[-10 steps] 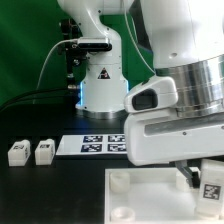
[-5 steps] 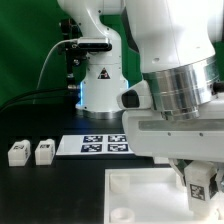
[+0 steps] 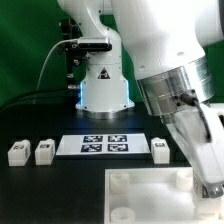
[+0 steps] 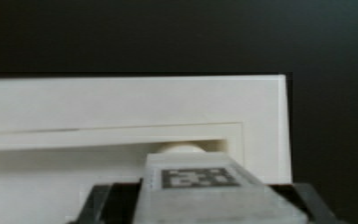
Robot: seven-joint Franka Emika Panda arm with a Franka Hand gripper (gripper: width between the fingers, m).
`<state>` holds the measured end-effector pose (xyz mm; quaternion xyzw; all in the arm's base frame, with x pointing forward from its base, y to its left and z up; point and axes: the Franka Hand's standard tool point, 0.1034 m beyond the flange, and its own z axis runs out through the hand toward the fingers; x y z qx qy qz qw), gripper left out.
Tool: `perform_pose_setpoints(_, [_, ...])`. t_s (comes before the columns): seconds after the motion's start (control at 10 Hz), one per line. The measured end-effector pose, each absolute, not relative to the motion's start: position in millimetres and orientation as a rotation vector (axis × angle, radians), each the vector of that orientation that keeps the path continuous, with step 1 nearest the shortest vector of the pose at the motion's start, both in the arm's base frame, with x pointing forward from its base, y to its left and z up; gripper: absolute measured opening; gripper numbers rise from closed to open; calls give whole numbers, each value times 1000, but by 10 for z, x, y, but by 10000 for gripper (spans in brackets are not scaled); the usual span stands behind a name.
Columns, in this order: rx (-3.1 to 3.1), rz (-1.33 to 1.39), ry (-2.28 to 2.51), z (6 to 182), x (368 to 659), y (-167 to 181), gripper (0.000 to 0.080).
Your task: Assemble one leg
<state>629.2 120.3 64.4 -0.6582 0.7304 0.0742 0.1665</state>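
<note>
My gripper (image 4: 197, 212) is shut on a leg (image 4: 197, 185), a small white block with its black-and-white tag facing the wrist camera. The dark fingers (image 4: 108, 205) press on both of its sides. Just beyond the leg lies the large flat white square piece (image 4: 105, 110), with a round socket (image 4: 181, 148) right at the leg's end. In the exterior view the gripper (image 3: 210, 183) hangs low over the right part of that piece (image 3: 150, 190); the held leg is hard to make out there. Three other legs lie on the table (image 3: 17, 152), (image 3: 43, 151), (image 3: 160, 150).
The marker board (image 3: 100, 145) lies between the loose legs. The robot's base (image 3: 100, 85) stands behind it against a green backdrop. My arm's bulk (image 3: 175, 90) fills the exterior view's right. A round corner socket (image 3: 120, 181) shows on the flat piece's near-left corner.
The arm has swung and tilted, uncovering the leg at the marker board's right end. The gripper, now holding its leg, has stayed low over the flat piece's right side.
</note>
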Motion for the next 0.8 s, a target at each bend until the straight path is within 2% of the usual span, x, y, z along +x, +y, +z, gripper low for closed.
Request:
perform_pose_setpoints(0.2, [-1885,209,2069,641,6290,1202,293])
perform_pose_setpoints(0.3, [-1922,200,2032,640,6290,1202,457])
perform_pose_setpoints(0.4, [-1923,200,2032,640,6290,1203,579])
perform_pose_setpoints(0.5, [-2097,162,1859,643,6285,1178,579])
perform_pose_setpoints(0.6, [-2289,123,1627,662,6292,1143,636])
perform_pose_setpoints(0.8, [-2587,110,1225,736,6297,1224,646])
